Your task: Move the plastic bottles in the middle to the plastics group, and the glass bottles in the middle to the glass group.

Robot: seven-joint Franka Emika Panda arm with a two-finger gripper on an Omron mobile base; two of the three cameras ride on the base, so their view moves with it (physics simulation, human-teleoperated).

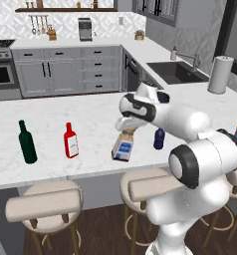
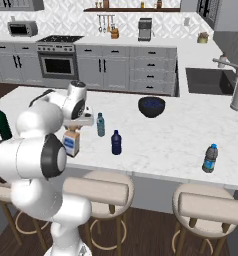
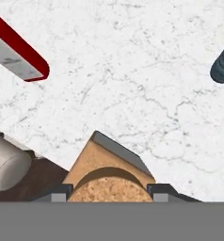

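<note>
Gripper (image 3: pixel 109 192): pinched on the cork stopper (image 3: pixel 109 188) of the amber bottle (image 1: pixel 124 145), fingertips (image 3: pixel 61 192) at either side of the cork.
Amber bottle: tilted, near the front edge of the counter (image 2: pixel 181 135).
Navy bottle (image 2: pixel 116 142): upright, just right of the amber one.
Pale water bottle (image 2: pixel 100 124): upright, behind the two.
Red bottle (image 1: pixel 70 141) and green wine bottle (image 1: pixel 27 142): standing at the counter's left.
Blue labelled bottle (image 2: pixel 209 158): far right, near the front edge.
Dark bowl (image 2: pixel 151 106): mid-counter, further back.
</note>
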